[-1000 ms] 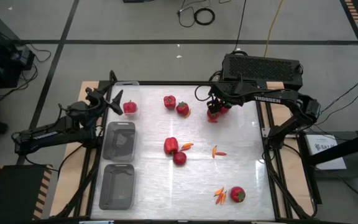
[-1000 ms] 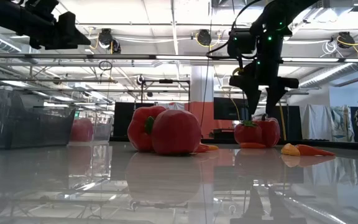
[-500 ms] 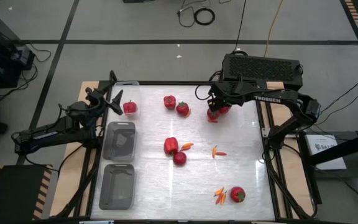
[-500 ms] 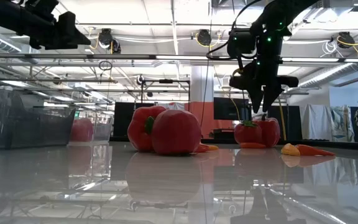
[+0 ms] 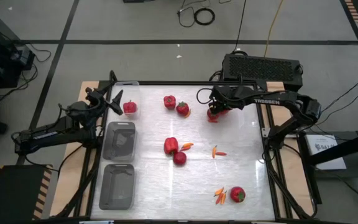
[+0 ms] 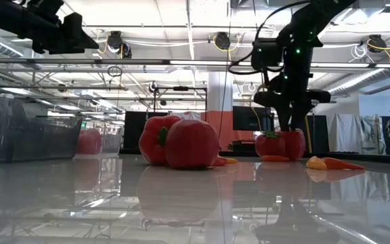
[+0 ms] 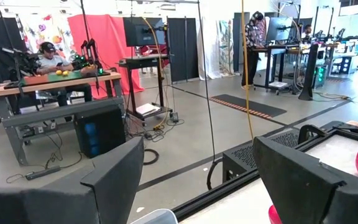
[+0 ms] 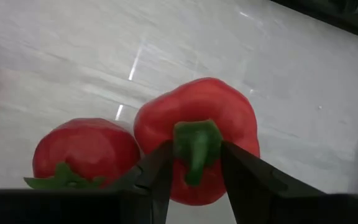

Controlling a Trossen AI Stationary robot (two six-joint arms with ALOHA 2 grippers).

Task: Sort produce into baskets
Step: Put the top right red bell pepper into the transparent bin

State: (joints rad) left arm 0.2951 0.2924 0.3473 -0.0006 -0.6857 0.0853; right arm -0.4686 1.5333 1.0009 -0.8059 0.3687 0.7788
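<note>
The white worktop (image 5: 241,155) carries everything here. Along its left edge sit three clear baskets in a row: the far basket (image 5: 128,99) holds one red bell pepper (image 5: 130,107), while the middle basket (image 5: 119,140) and the near basket (image 5: 117,185) show nothing red inside.

The left arm waits over the far-left corner, its left hand (image 5: 112,102) spread wide (the wrist view shows a broad gap between the two dark fingers (image 7: 114,180)), holding nothing.

The right arm reaches in from the right side, and the right hand (image 8: 192,167) is down on a red bell pepper (image 8: 197,134) near the far right of the worktop, its fingers closing on the pepper's green stem (image 8: 194,146) from both sides. A red tomato (image 8: 86,155) lies touching that pepper.

Elsewhere, a pepper (image 5: 169,101) and a tomato (image 5: 183,109) sit at the far middle; another pepper (image 5: 171,145) and tomato (image 5: 179,158) sit together at the centre, with a small orange chili (image 5: 188,146) just beside them. Two chilies lie together to the right of centre. At the near right, a tomato (image 5: 237,194) rests with a few chilies (image 5: 219,196) touching it.
</note>
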